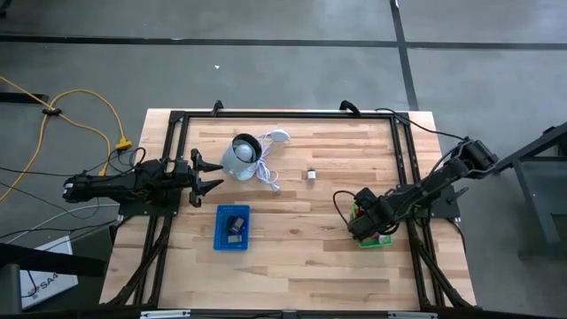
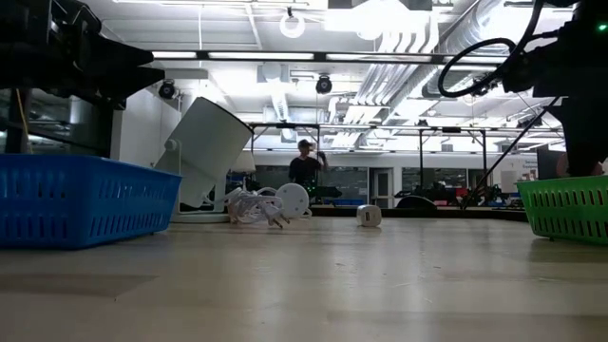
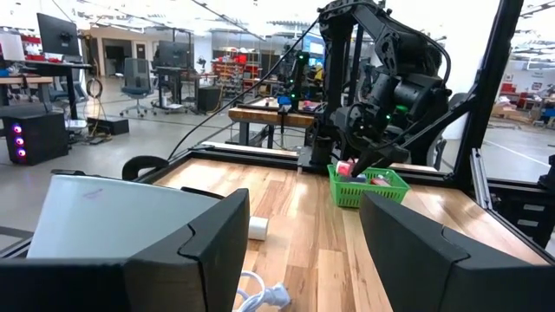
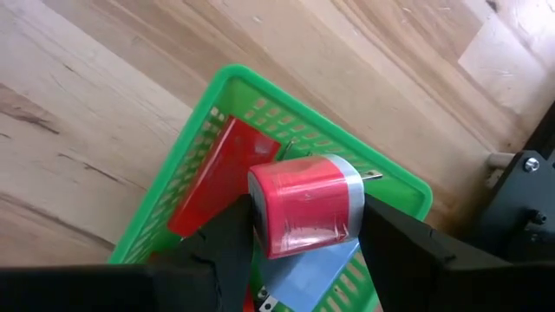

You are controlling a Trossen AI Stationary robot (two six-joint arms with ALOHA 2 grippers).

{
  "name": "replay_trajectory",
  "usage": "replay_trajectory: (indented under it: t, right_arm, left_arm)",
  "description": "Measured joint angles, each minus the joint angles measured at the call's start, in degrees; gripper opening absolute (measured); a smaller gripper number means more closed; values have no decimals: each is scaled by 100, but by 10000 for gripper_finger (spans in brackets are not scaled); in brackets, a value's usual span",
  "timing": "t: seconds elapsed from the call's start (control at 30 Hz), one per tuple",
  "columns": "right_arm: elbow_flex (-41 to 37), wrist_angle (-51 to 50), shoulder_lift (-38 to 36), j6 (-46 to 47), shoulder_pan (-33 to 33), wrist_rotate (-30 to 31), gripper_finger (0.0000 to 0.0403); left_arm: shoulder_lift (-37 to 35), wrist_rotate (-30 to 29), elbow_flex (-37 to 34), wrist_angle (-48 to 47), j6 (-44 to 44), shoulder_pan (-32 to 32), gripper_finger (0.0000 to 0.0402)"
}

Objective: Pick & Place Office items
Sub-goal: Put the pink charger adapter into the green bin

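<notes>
**Red block held over the green tray**

Right gripper [image 4: 303,238] sits at the right side of the table, directly above the green tray [image 4: 186,173]. Its two fingers are clamped on a red block [image 4: 303,208] with a grey end and small metal prongs. The block hangs over the tray's inside, raised above what lies there.

In the green tray: a flat red piece [image 4: 217,173] against the left wall, and a pale-blue piece [image 4: 299,273] under the held block. Tray rests on the wooden table [image 1: 301,239] near its right edge.

Left gripper [image 1: 202,175] waits at the left side of the table, fingers spread apart, holding nothing. It points toward the grey-white round object [image 1: 239,157], which stands upright just beside it, its white cord [image 1: 268,173] trailing to the right.

A small white block [image 1: 312,175] stands alone near the table's middle, well apart from both grippers.

Blue tray [image 1: 232,228] lies left of centre, nearer than the round object; dark pieces [image 1: 235,221] inside, too small to tell what kind.

Low view: a person [image 2: 306,169] stands far off in the room behind the table.
</notes>
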Motion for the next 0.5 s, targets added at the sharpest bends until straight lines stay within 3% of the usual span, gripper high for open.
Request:
replay_trajectory:
  t: [0.5]
  right_arm:
    - [0, 1, 0, 91, -4, -237, 182]
  left_arm:
    - [0, 0, 0, 0, 2, 2, 212]
